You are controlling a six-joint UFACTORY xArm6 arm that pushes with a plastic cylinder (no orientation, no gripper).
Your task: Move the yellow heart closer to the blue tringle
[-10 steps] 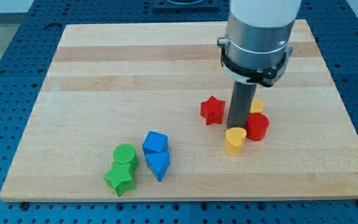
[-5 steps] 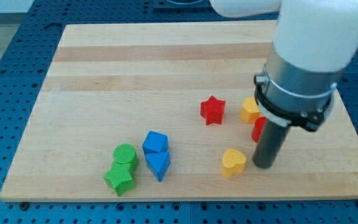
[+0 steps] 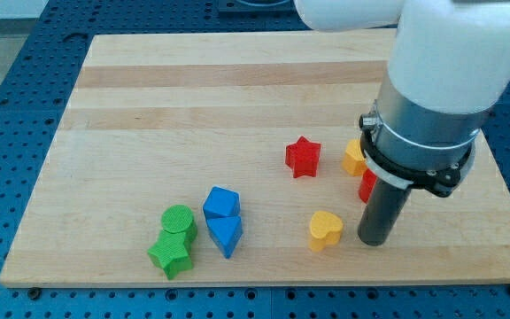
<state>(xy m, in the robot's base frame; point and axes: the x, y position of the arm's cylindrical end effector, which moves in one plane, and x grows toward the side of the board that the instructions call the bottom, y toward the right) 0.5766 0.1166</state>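
Note:
The yellow heart (image 3: 325,229) lies on the wooden board (image 3: 193,106) near the view's bottom, right of centre. The blue triangle (image 3: 226,235) lies to its left, a clear gap between them, with a blue block (image 3: 221,203) just above it. My tip (image 3: 374,241) rests on the board close to the heart's right side; contact cannot be told.
A red star (image 3: 303,157) sits above the heart. A yellow block (image 3: 354,159) and a red block (image 3: 367,185) are partly hidden behind the arm. A green cylinder (image 3: 179,218) and a green star (image 3: 170,254) lie left of the blue triangle.
My tip swung from above the heart round to its right side. The yellow heart slid down and to the left, toward the blue triangle.

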